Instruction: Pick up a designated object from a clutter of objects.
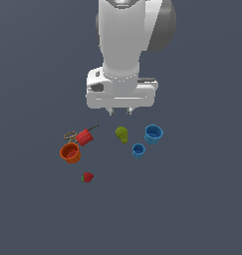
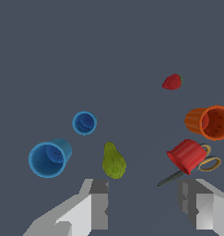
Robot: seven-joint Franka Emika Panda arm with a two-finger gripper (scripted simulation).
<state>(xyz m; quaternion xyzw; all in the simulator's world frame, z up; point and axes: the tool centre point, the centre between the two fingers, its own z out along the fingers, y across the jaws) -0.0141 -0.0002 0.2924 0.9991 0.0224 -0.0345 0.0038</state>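
The orange-red cup (image 1: pixel 70 153) stands open side up on the grey floor at the exterior view's left; it also shows in the wrist view (image 2: pixel 209 122). Next to it lie a red cup on its side and small scissors (image 1: pixel 70 135). A green pear-like lump (image 1: pixel 122 134), a larger blue cup (image 1: pixel 153 134), a smaller blue cup (image 1: pixel 138 150) and a red strawberry (image 1: pixel 87 177) lie around. My gripper (image 1: pixel 120 111) hangs open and empty above the floor, behind the pear lump and apart from the orange-red cup. Its fingers (image 2: pixel 97 203) stand wide apart.
The grey floor (image 1: pixel 192 209) runs on all sides of the clutter. In the wrist view the pear lump (image 2: pixel 113 161), the red cup (image 2: pixel 186 156), the scissors (image 2: pixel 210 162), the blue cups (image 2: pixel 48 159) (image 2: pixel 84 123) and the strawberry (image 2: pixel 172 82) show.
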